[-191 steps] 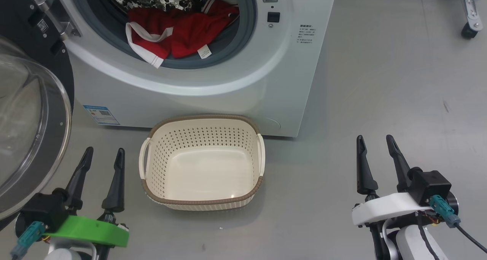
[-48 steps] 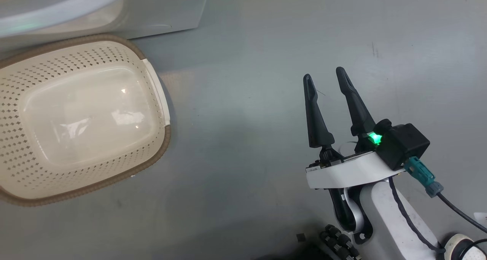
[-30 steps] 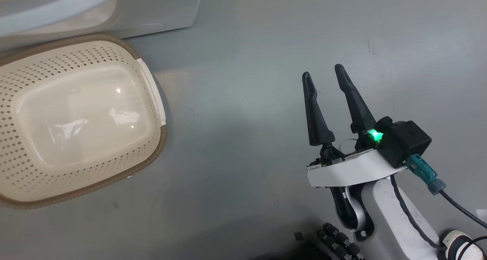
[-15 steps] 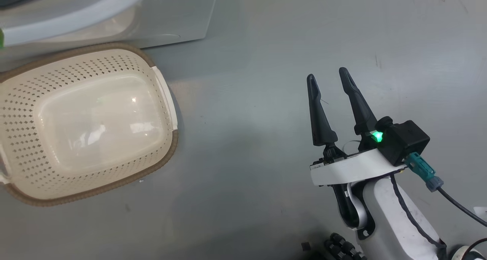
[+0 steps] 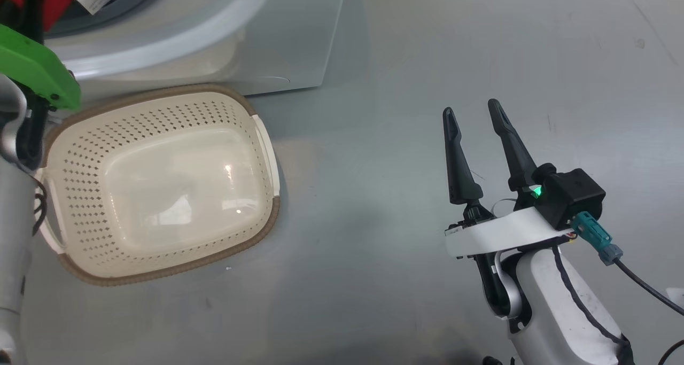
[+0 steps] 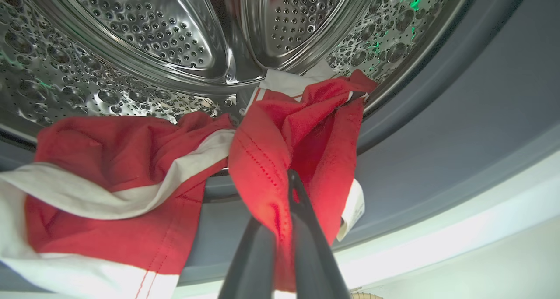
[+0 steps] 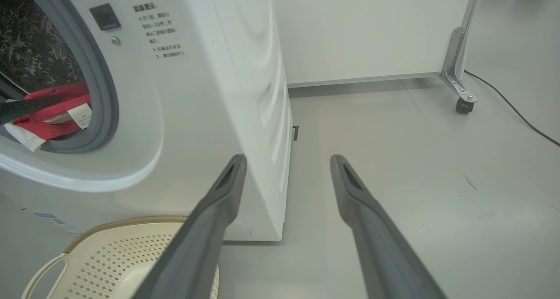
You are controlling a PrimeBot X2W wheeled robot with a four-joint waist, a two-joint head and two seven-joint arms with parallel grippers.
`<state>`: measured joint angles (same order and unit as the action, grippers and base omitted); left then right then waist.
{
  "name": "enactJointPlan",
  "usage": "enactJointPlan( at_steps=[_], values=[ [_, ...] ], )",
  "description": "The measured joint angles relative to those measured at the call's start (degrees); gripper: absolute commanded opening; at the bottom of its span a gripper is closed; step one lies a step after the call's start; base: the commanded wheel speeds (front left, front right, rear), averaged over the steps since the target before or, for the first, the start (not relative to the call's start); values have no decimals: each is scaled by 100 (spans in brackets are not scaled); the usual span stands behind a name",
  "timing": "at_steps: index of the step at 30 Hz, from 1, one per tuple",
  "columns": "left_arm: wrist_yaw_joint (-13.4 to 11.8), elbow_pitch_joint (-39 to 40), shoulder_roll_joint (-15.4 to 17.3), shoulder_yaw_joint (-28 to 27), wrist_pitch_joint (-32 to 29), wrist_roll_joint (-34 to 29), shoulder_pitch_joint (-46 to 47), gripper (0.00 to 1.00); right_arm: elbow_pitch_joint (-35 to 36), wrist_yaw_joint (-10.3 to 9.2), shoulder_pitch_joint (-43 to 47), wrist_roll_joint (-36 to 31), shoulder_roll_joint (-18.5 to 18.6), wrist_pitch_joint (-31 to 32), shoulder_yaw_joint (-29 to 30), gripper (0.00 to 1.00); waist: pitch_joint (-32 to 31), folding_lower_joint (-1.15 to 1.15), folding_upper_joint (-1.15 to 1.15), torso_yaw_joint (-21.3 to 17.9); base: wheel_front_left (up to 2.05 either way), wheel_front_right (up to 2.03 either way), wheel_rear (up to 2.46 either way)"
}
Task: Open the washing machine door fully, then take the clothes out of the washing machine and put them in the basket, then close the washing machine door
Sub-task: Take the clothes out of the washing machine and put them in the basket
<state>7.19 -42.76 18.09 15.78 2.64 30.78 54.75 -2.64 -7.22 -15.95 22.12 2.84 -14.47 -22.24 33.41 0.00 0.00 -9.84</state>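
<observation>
Both fingers of my left gripper are pressed together on a fold of the red clothes, which lie at the mouth of the drum in the machine and drape over the grey gasket. My right gripper hangs spread above the floor, well right of the basket, which sits just in front of the machine.

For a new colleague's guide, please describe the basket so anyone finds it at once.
Find the big white washing machine. On the grey floor just before its front stands the basket: cream perforated plastic, brown woven-look rim, two side handles. Unlike the machine, it is low, small and empty.
</observation>
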Motion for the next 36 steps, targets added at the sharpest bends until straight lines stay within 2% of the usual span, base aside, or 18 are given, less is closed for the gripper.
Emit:
enactJointPlan(
  at_steps=[12,17,29,32,36],
  values=[
    [1,183,-294,533,528,435,-706,0,-191,0,85,-60,7,-1,260,100,-577,0,0,440,0,0,0],
    [1,371,-318,722,780,631,-960,0,-301,0,215,-93,7,-1,325,100,-834,0,0,625,0,0,0],
    [1,964,-91,879,1138,653,-1425,0,-450,66,481,-101,5,-1,422,100,-1454,0,0,967,0,0,0],
    [1,1220,75,927,1182,404,-1454,0,-472,83,537,-101,7,-1,443,100,-1587,0,0,1024,0,0,0],
    [12,1415,125,790,1206,350,-1532,0,-489,129,588,-100,4,-1,439,100,-1699,0,0,1062,0,0,0]
  ],
)
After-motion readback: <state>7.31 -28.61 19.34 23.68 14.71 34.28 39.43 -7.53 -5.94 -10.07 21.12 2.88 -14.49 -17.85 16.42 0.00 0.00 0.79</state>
